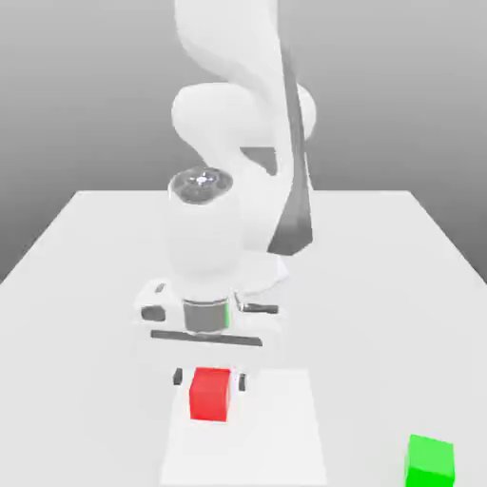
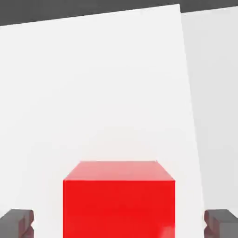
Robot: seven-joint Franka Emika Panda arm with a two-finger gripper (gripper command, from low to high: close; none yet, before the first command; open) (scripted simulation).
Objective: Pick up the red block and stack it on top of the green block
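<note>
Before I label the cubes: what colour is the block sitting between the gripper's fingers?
Bright red block, plain and unmarked; the hand view shows it best.

One red block, one green block.

- The exterior view is bright and evenly lit; the white surface reads almost flat, and a paler rectangular patch lies near the front edge.
- The backdrop grades from mid grey at the top to lighter grey lower down.
- Light falls from above: the arm shows soft shading on its undersides and a small glint on the shiny cap.
- Cast shadows are faint, with no hard-edged shadow beside the red block or the green block.
- The exterior view looks slightly soft, edges a little smeared.
- In the hand view the red block is crisp, its top face lighter than its front face.
- No glare or edge distortion shows.
</note>
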